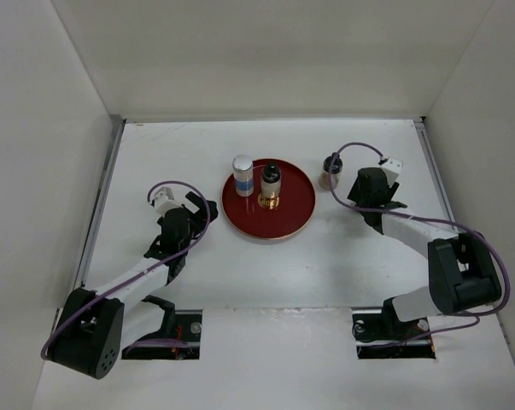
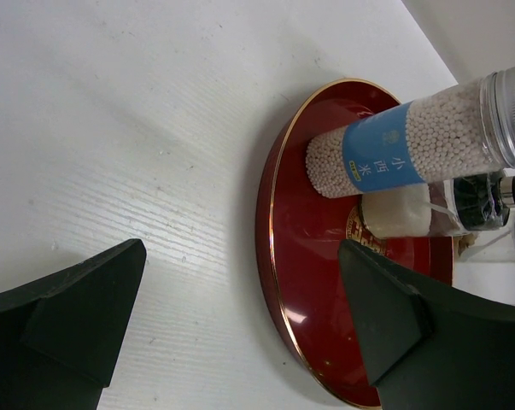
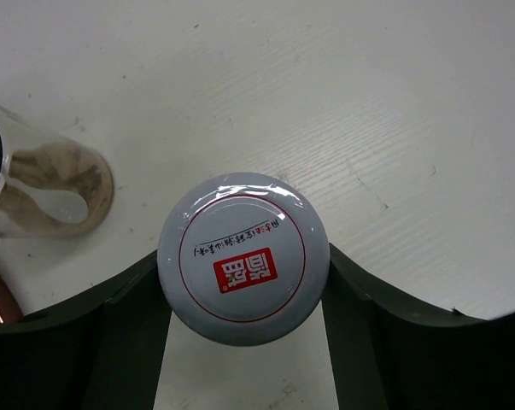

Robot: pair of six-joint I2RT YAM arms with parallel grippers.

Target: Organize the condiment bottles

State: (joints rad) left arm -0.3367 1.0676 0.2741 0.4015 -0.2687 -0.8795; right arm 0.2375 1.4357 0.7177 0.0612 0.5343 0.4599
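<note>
The right gripper (image 3: pixel 242 260) clamped its jaws on a round grey-lidded, red-labelled bottle (image 3: pixel 242 282). The left gripper (image 2: pixel 240 252) gaped wide, empty.

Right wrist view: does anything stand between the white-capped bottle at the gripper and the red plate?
Yes. The brown-filled bottle stands partly between the white-capped bottle and the plate, close to its right rim. A straight slide might clip it.

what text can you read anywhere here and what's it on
"小西米": on the blue label of the bottle of white pearls, turned sideways.
The small yellow mark below it: too small to read.
On the round grey cap: a red square with white characters and a curved line of print, both too blurred to read.
Top view: nothing legible.
</note>
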